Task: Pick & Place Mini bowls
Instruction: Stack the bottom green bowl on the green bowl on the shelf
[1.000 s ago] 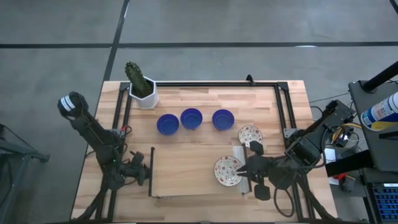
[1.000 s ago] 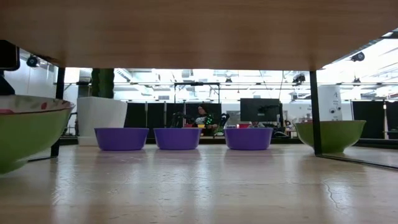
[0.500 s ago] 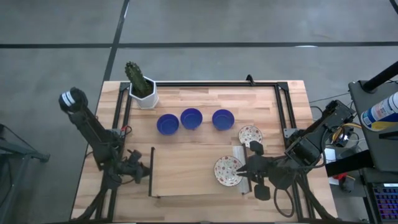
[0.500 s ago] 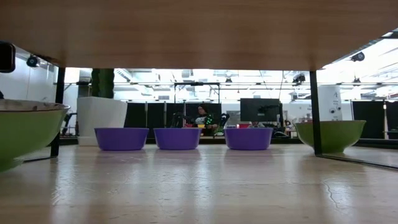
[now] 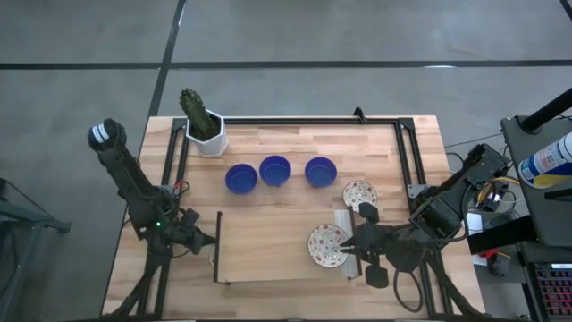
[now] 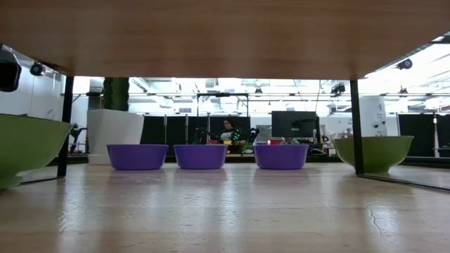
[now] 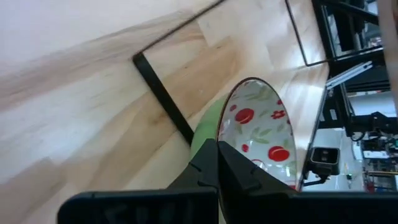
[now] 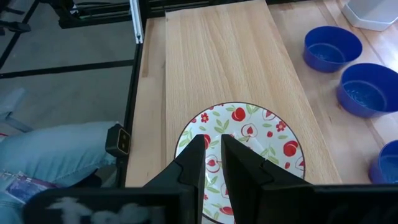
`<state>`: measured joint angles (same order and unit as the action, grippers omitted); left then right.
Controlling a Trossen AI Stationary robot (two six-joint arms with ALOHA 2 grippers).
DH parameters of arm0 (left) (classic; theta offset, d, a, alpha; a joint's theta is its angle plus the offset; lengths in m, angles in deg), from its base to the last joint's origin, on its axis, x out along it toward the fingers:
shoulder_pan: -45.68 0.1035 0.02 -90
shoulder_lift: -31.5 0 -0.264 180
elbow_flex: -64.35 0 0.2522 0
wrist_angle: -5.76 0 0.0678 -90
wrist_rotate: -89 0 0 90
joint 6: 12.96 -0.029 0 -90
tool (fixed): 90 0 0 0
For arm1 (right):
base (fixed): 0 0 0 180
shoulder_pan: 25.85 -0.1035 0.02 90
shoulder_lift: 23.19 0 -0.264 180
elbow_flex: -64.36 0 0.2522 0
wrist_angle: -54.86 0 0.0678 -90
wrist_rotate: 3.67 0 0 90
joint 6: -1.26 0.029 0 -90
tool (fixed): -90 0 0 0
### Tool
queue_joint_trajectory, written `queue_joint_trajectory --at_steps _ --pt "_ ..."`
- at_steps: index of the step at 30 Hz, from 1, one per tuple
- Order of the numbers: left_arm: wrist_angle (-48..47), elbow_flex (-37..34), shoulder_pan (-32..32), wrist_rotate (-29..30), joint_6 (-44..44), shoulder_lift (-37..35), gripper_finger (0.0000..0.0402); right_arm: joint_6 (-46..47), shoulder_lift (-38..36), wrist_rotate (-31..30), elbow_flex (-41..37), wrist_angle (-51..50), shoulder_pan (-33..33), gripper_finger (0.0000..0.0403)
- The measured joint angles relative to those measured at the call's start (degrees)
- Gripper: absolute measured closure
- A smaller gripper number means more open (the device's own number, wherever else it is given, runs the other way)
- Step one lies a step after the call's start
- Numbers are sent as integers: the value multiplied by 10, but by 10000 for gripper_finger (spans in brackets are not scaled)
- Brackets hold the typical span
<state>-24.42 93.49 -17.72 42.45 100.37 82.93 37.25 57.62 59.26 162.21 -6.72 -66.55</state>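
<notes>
Three blue mini bowls (image 5: pixel 274 170) stand in a row toward the far side; in the low view they look purple (image 6: pixel 200 156). A floral bowl (image 5: pixel 359 193) sits right of them. Another floral bowl (image 8: pixel 249 134) rests on the raised wooden board. My right gripper (image 8: pixel 213 149) hovers over its middle, fingers a narrow gap apart, and I cannot tell whether they touch it. My left gripper (image 7: pixel 217 163) is at the board's left edge, shut on a third floral bowl with a green outside (image 6: pixel 24 147). The board hides most of that bowl in the high view. My left gripper pinches the bowl's rim (image 7: pixel 225 121), with one finger on the green outside and one on the patterned inside. It comes from the table's left side. The bowl hangs level and low by the table; whether its base rests there I cannot tell.
A white cactus pot (image 5: pixel 207 139) stands at the far left corner. A black frame rail (image 5: pixel 295 121) runs round the work area. The board's black left leg (image 6: pixel 67 126) stands close beside the held bowl. Bare wood lies between the board and the blue bowls.
My left gripper has drawn slightly toward the table's left and gone down. The bowl it holds, tilted a second ago with its inside showing in the low view, has sunk, levelled out and shifted left. My right arm has kept still.
</notes>
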Motion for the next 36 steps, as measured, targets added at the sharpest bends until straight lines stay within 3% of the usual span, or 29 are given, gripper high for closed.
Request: queue_joint_trajectory --at_steps 9,17,22,36 --pt "-170 38 0 -59 45 -47 401 0 0 0 -1 0 0 355" --pt "-239 51 0 -109 82 -48 401 0 0 0 -4 0 0 355" --pt "-334 86 -1 -147 102 -49 401 0 0 0 -5 0 0 355" --pt "-382 127 -1 -171 109 -50 401 0 0 0 -5 1 0 355"
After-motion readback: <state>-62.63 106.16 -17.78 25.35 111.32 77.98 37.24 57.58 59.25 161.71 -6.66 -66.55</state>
